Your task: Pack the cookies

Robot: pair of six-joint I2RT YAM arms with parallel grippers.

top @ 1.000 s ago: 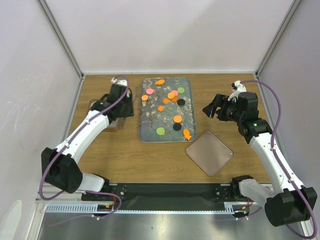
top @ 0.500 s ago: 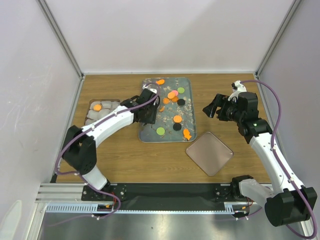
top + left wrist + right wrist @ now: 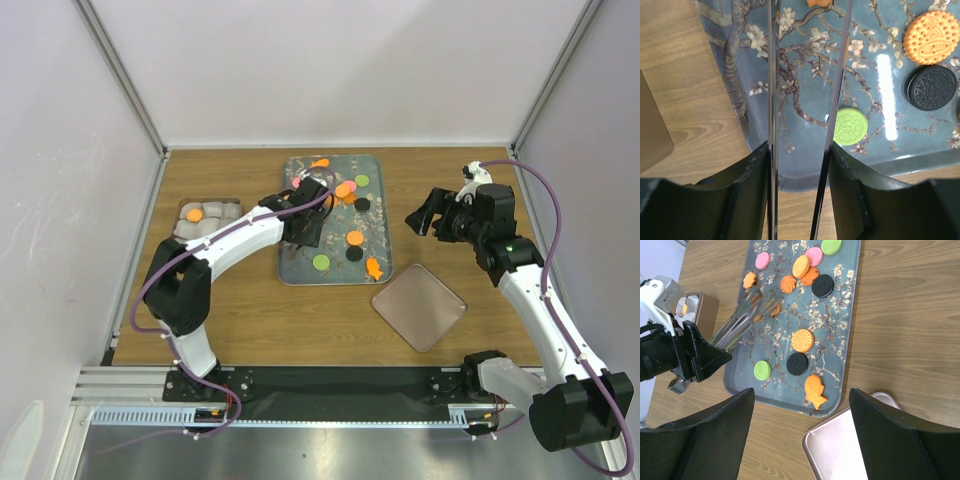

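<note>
Cookies (image 3: 802, 340) loose on floral tray (image 3: 805, 125), ahead of and to both sides of left gripper (image 3: 797, 150). Left gripper clamped on metal tongs (image 3: 772, 75): two thin shiny blades reaching forward over glossy blue tray surface. Just right of right blade: green cookie (image 3: 850, 126), round, embossed, edge partly hidden by blade in wrist view. Further right: black disc (image 3: 932, 88), ridged rim; then orange disc (image 3: 931, 37), dotted face. At tong tips: orange cookie (image 3: 771, 307), seemingly between blades, grip not certain. Beyond tips: pink, orange and green discs bunched at tray's far end. Orange fish (image 3: 814, 390) at tray's near corner toward right gripper. Well left of left gripper: small box (image 3: 207, 215), one orange piece inside. Right gripper (image 3: 422, 217) spread wide, empty, off tray's right side. Near it, square pinkish metal lid (image 3: 419, 306) flat on wood table (image 3: 250, 310). Versus a second ago: left gripper gone from above box to over tray; right arm unmoved.
</note>
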